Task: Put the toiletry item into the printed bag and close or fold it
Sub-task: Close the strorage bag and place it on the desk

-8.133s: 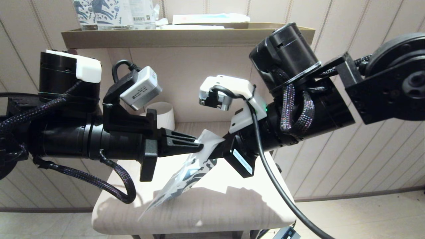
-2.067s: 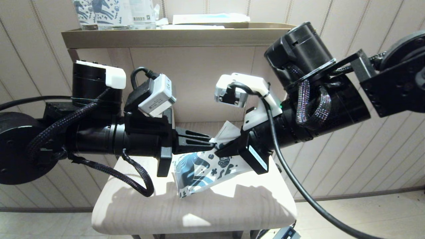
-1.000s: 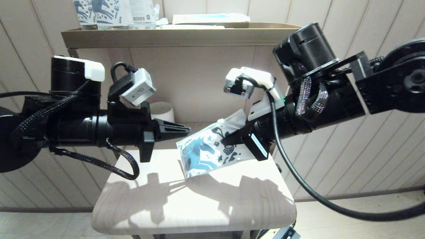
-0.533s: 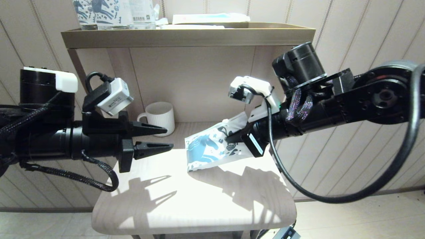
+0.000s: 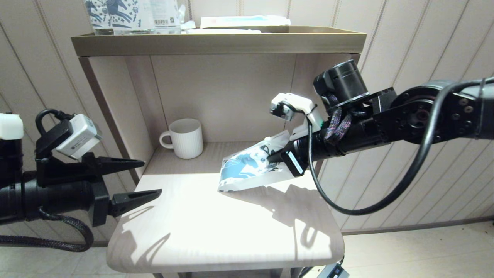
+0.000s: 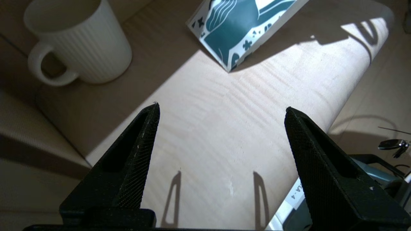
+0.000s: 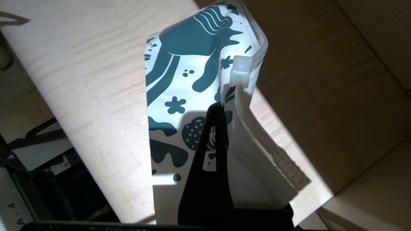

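R pincer (image 7: 215,110): pinching printed bag (image 5: 251,168) near zip edge, centre-right in head view.
L pincer (image 5: 148,179): spread, empty, lower left.
Bag: low corner on bench (image 5: 216,231); slider tab (image 7: 240,70) partway.
Toiletry item: not visible.
Risk: thin single-point grip, so bag may slip or swing.

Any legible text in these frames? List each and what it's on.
"A-4": on a white strip below the table edge, right wrist view; also in the left wrist view.
Barcode label on the packs atop the shelf: too small to read.
Printed bag: pictures only, no words.
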Tool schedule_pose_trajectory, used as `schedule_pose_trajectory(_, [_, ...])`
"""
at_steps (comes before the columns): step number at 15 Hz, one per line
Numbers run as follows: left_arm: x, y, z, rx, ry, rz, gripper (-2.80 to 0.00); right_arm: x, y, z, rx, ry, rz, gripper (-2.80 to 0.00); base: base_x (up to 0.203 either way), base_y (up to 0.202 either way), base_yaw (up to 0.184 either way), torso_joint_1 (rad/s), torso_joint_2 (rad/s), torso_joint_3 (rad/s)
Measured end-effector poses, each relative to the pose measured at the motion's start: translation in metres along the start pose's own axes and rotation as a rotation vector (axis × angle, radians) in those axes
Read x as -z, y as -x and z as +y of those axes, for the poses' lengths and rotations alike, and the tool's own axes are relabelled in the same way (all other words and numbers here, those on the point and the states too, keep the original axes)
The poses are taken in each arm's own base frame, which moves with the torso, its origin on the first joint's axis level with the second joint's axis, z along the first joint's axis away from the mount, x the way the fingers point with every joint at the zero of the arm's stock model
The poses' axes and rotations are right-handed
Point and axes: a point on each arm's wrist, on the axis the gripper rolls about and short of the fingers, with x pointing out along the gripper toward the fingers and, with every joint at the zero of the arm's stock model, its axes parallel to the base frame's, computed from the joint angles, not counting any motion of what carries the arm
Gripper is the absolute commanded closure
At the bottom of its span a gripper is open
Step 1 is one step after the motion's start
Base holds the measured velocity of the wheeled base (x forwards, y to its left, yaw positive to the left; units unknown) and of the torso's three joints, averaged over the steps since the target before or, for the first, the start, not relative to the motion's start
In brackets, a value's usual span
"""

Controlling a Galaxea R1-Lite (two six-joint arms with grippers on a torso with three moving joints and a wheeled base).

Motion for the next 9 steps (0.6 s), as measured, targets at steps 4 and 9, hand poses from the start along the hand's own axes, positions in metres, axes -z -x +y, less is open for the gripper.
schedule_pose_trajectory(4, [0.017,0.014,0.001,-0.065,0.030,-0.014,-2.80,-0.002,-0.013,-0.007,0.069,-0.007,-0.036,0.00,0.000,0.000,0.000,0.000,0.00,0.000])
schedule_pose_trajectory(9, [0.021,0.016,-0.001,-0.073,0.039,-0.021,-2.80,-0.001,-0.014,-0.016,0.150,-0.023,-0.020,0.00,0.000,0.000,0.000,0.000,0.00,0.000])
